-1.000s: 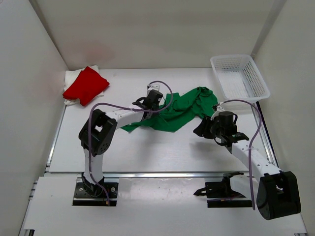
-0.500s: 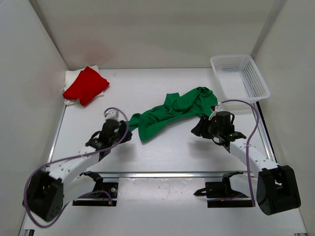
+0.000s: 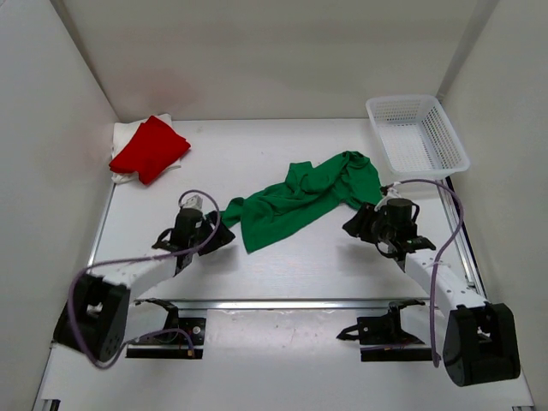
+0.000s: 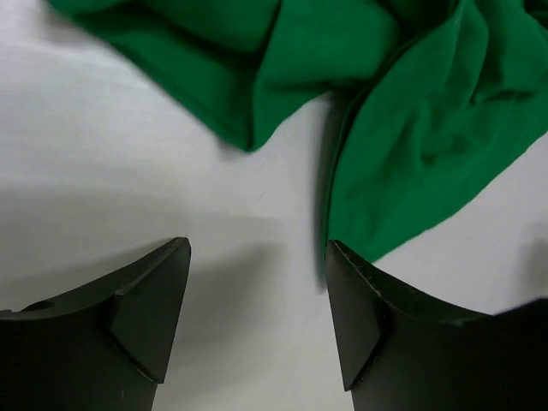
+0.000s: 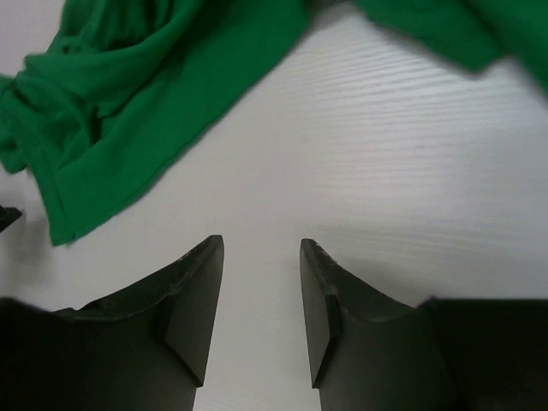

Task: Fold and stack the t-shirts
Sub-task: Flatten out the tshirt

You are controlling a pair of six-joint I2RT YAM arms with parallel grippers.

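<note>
The green t-shirt lies crumpled in a long band across the middle of the table, its near-left corner close to my left gripper. My left gripper is open just left of that corner; in the left wrist view the green t-shirt reaches to the right fingertip, and nothing is between the jaws of the left gripper. My right gripper is open over bare table just below the cloth's right end; the right wrist view shows the right gripper empty, with the green t-shirt ahead. The folded red t-shirt rests on the folded cream-white t-shirt at the back left.
A white mesh basket stands at the back right corner. White walls enclose the table on three sides. A metal rail runs along the near edge in front of the arm bases.
My left arm swung from the table's middle to the near left, dragging the green t-shirt's corner along, then opened and let it go. The right gripper shifted slightly right and opened a little wider.
</note>
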